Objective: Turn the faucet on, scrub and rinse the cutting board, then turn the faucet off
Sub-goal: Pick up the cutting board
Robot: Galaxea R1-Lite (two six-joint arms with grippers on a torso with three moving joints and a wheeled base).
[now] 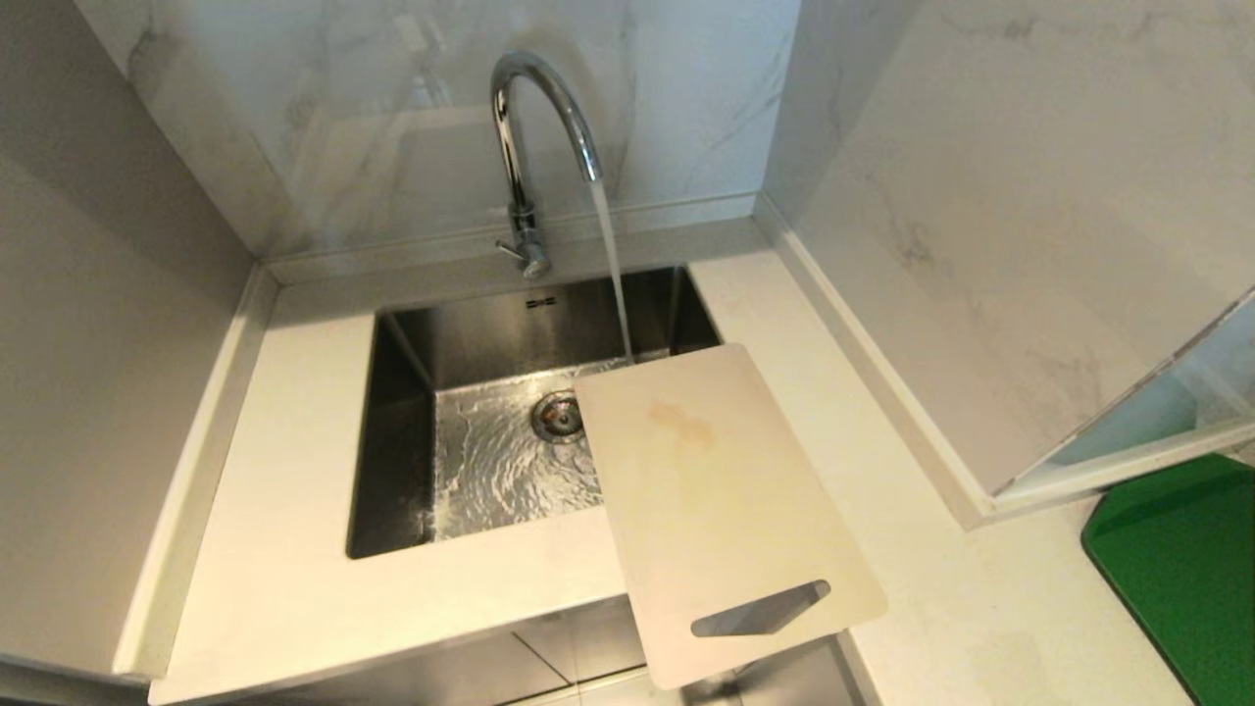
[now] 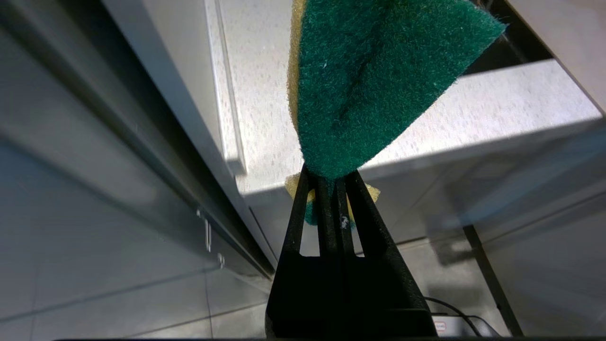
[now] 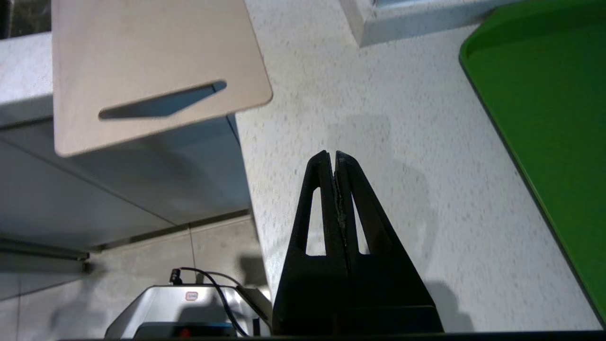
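Running faucet (image 1: 534, 147) filling sink (image 1: 392, 431), cutting board (image 1: 721, 510) overhanging

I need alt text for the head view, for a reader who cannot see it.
Water runs from the faucet into a steel sink. A stained cutting board lies across the sink's right front corner, its handle end overhanging the counter. No arm shows.

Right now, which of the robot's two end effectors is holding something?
The left end effector: its fingers are shut on a green-and-yellow sponge. The right end effector is shut on nothing, over the counter.
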